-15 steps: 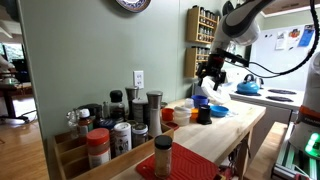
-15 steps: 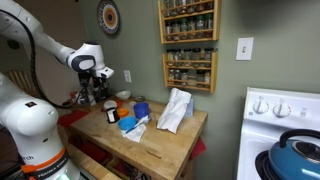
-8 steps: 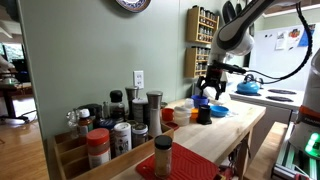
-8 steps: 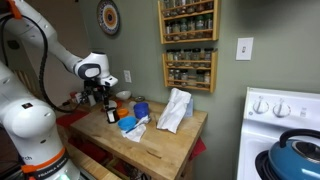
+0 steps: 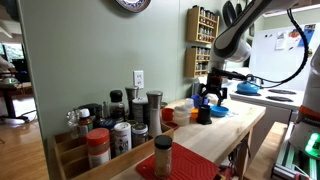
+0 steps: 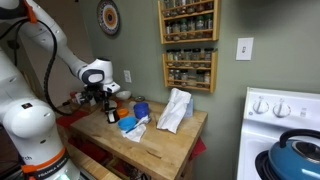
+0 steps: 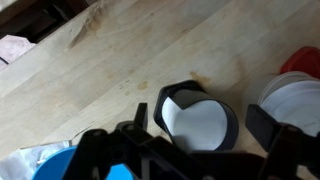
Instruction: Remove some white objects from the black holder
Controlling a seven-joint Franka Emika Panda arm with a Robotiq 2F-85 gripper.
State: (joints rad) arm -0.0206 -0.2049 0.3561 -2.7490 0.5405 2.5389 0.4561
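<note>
Hovering wide open, one pincer (image 7: pixel 201 119) straddles one black holder (image 7: pixel 161 106) of white objects (image 7: pixel 200 130).

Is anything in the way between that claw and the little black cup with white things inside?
Nothing visible does. The open claw hangs directly above the small black cylindrical holder; the wrist view shows its white objects uncovered straight below.

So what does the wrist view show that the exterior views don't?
Only the wrist view: the white objects inside the black holder, seen from above. Only the exterior views: the wall spice racks and the blue kettle. Shared: the holder, the wooden table and the open tool above the holder.
</note>
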